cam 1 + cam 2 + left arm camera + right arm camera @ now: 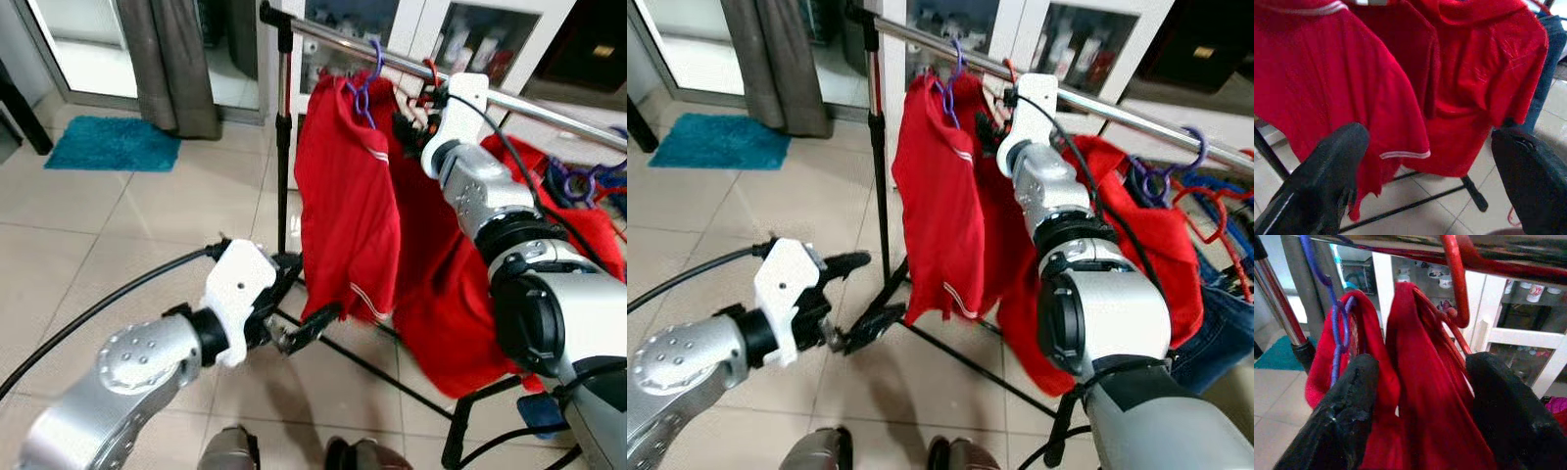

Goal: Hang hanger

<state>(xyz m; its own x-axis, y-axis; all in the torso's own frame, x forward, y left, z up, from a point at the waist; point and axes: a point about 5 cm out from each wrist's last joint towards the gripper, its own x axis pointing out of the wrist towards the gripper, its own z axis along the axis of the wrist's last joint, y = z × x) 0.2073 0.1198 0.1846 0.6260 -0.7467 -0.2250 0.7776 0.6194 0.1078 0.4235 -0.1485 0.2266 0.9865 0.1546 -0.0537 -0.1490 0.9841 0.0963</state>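
Red hanger [1457,281] on rail [549,106], tiled floor [118,235]

A metal rail [549,108] runs across the room on a black upright pole [284,157], with black base bars [362,367] resting on the tiled floor [127,235]. On the rail hang a purple hanger [367,83] carrying a red shirt [343,206] and, just beside it, a red hanger [1457,279] with another red garment [441,294]. More hangers [1176,176] hang further along. A teal mat [113,144] lies on the floor.
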